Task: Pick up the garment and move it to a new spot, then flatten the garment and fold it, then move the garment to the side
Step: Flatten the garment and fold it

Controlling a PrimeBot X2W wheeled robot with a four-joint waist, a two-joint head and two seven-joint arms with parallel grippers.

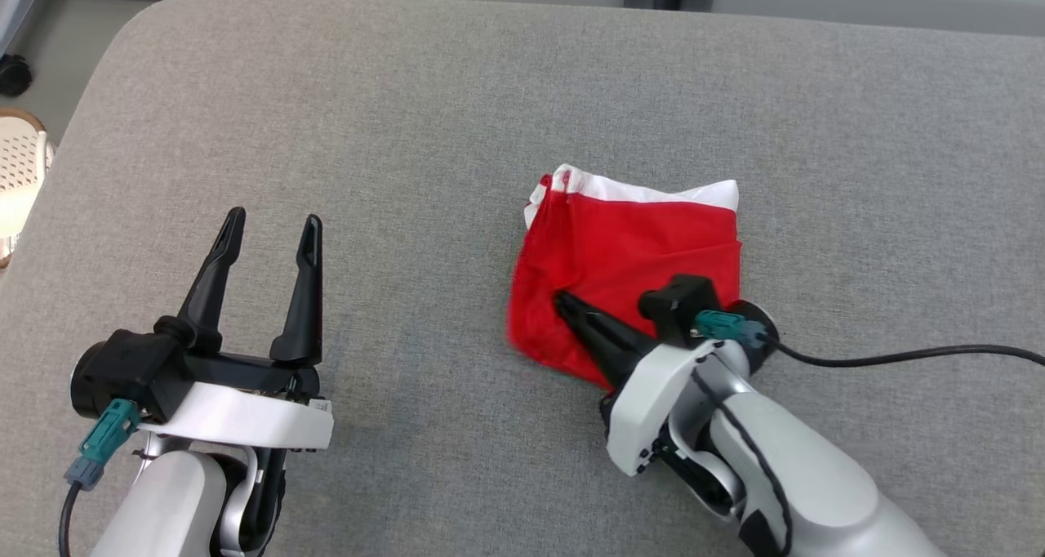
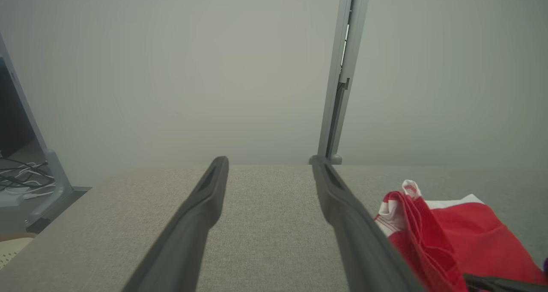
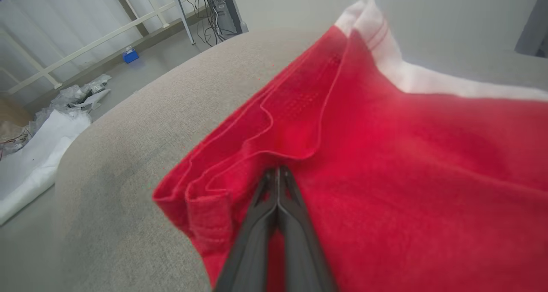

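Garment [image 1: 645, 234], one only, pinched by right pincer [image 1: 563, 300]

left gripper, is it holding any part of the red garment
No, the left gripper stands open over the bare grey surface, apart from the red garment.

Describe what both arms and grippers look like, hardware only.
Left gripper and right gripper: two long tapered black fingers on black bases. Pale white-grey forearm shells, dark seam on the right. Teal connectors with black cables at each wrist.
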